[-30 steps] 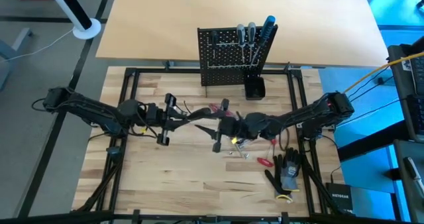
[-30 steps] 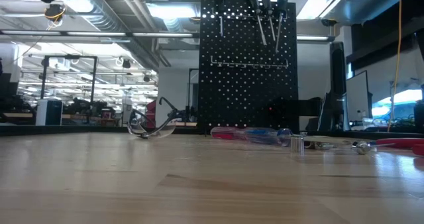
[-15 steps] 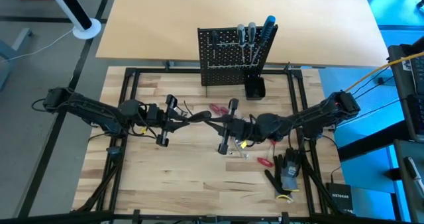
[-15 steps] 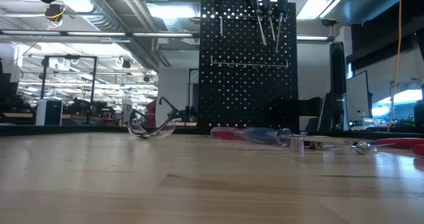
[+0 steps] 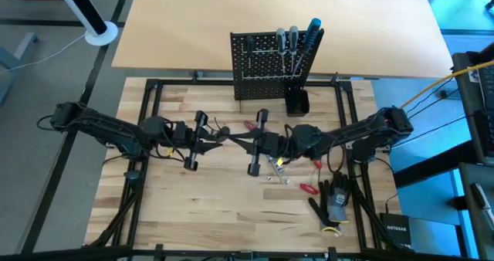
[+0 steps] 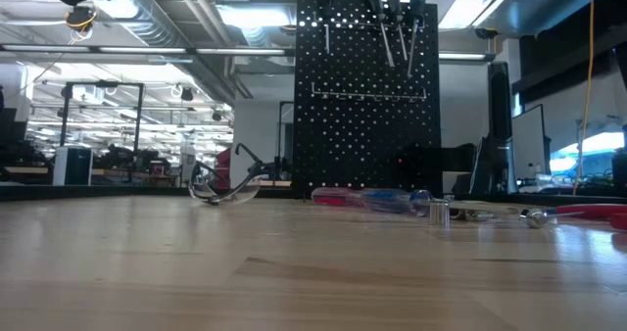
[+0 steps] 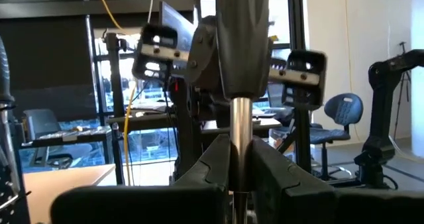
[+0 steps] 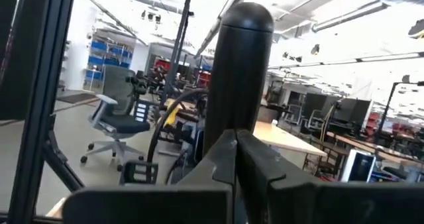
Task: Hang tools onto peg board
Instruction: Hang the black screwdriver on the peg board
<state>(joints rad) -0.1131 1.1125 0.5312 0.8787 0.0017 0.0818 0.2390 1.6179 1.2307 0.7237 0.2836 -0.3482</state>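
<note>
The black peg board (image 5: 262, 64) stands upright at the table's far side, with grey-handled (image 5: 287, 43) and blue-handled (image 5: 312, 31) screwdrivers hanging on it. My two grippers meet over the table's middle, the left one shut on a dark-handled screwdriver (image 5: 245, 142) that stands upright between them, the right one shut on nothing. My left gripper (image 7: 240, 156) comes from the left and my right gripper (image 8: 233, 144) from the right. A red-handled screwdriver (image 5: 252, 127) lies flat on the wood just beyond them. Neither gripper shows in the low view. My left gripper pinches the screwdriver's bare metal shaft (image 7: 240, 128) between its two fingers, just below the handle (image 7: 243, 45). The fingers come nearly level from the table's left and lie across the shaft. The tool stands upright, handle up. My right gripper has its two fingers shut against each other in front of the black handle (image 8: 235, 85), below the rounded butt end (image 8: 246, 15). The fingers come nearly level from the table's right, toward the handle. The handle rises upright above them.
A small black cup (image 5: 296, 103) stands at the board's foot. Black gloves (image 5: 336, 199), a small red tool (image 5: 309, 188) and metal bits (image 5: 278, 176) lie at the near right. Clear safety glasses (image 6: 223, 186) rest left of the board. The near left is bare wood.
My right gripper has shifted a little toward the table's right edge and then back toward my left gripper, rolling slightly. My left gripper has kept still.
</note>
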